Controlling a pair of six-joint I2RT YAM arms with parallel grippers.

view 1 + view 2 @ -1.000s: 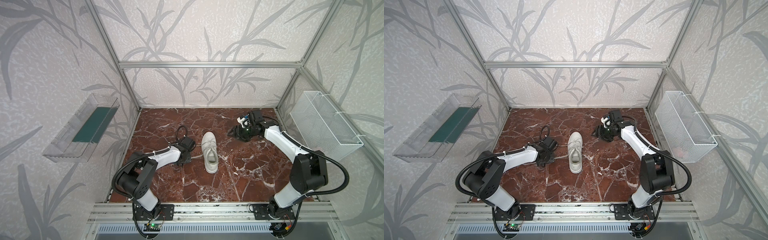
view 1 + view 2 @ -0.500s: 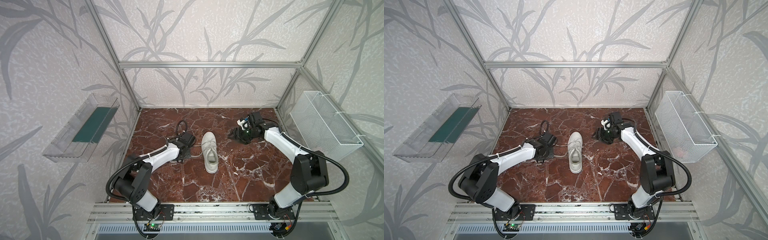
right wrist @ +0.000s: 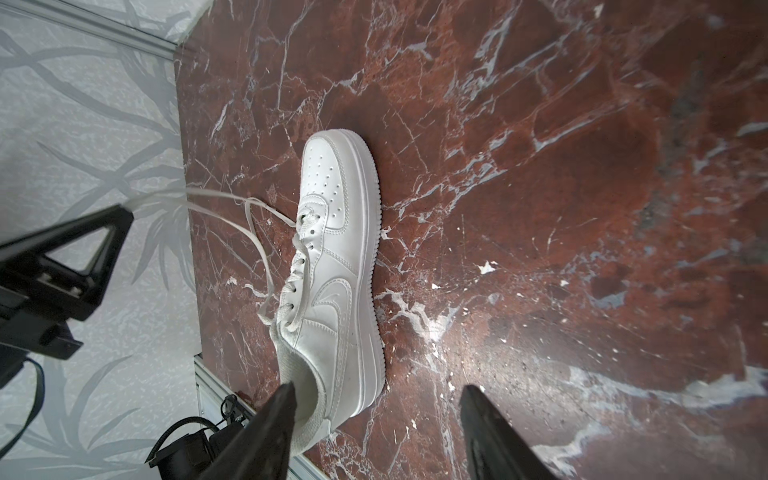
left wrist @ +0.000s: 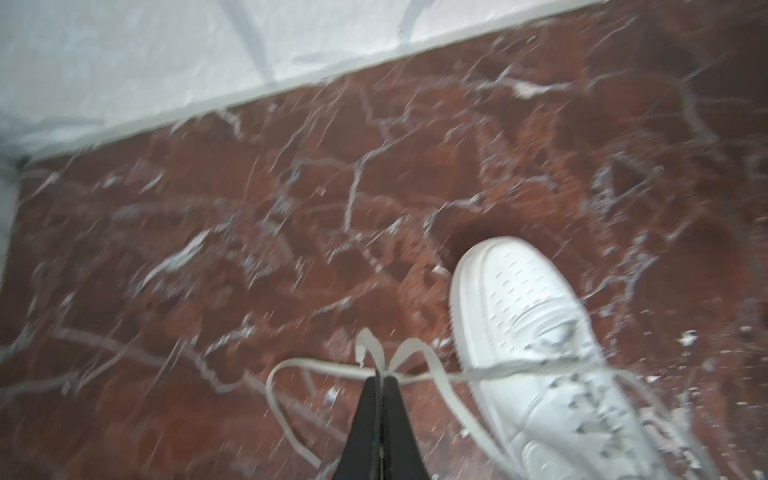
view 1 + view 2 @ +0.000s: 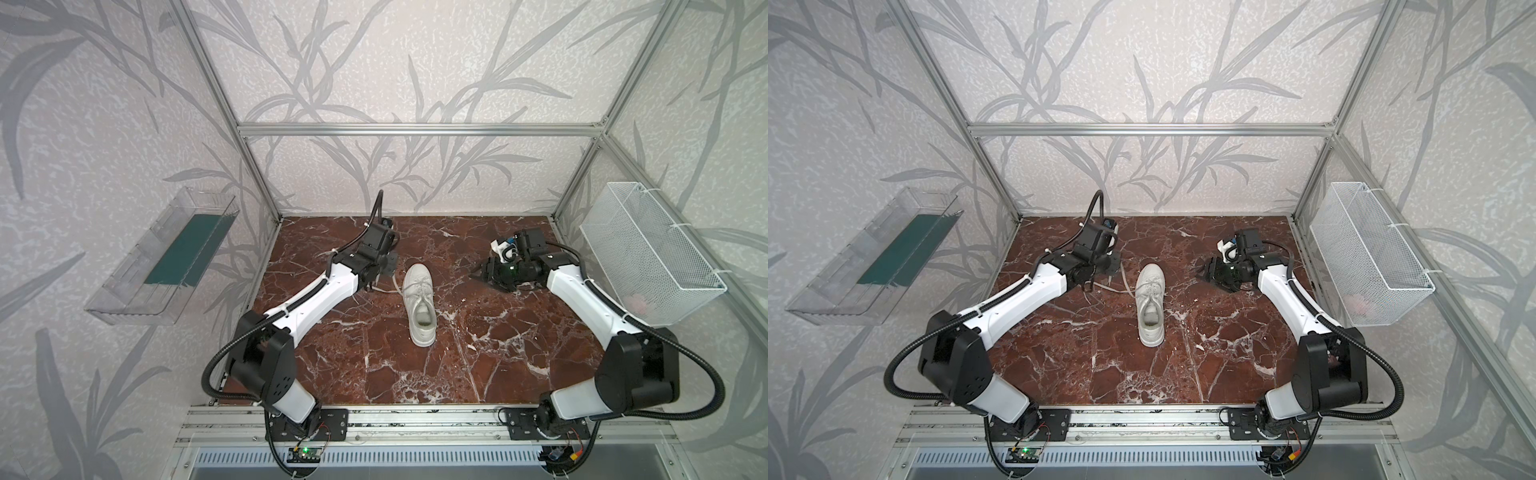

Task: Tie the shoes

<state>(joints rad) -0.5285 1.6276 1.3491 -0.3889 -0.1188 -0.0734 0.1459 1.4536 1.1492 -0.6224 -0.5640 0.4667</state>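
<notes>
On the red-brown marble table (image 5: 478, 357), left of its centre: black left end effector (image 4: 380, 377), pinched closed on a fold of long flat white lace (image 4: 369, 341) drawn sideways out of the eyelets. At the table's centre: single all-white low-top sneaker (image 5: 420, 305), upright on its thick sole, toe toward the table's far edge. Over the table's right half, toward its far edge: black right end effector (image 3: 377, 390), fingers spread wide, gripping nothing.

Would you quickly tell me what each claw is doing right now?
Left claw: closed on a lace.
Right claw: open, holding nothing.
</notes>
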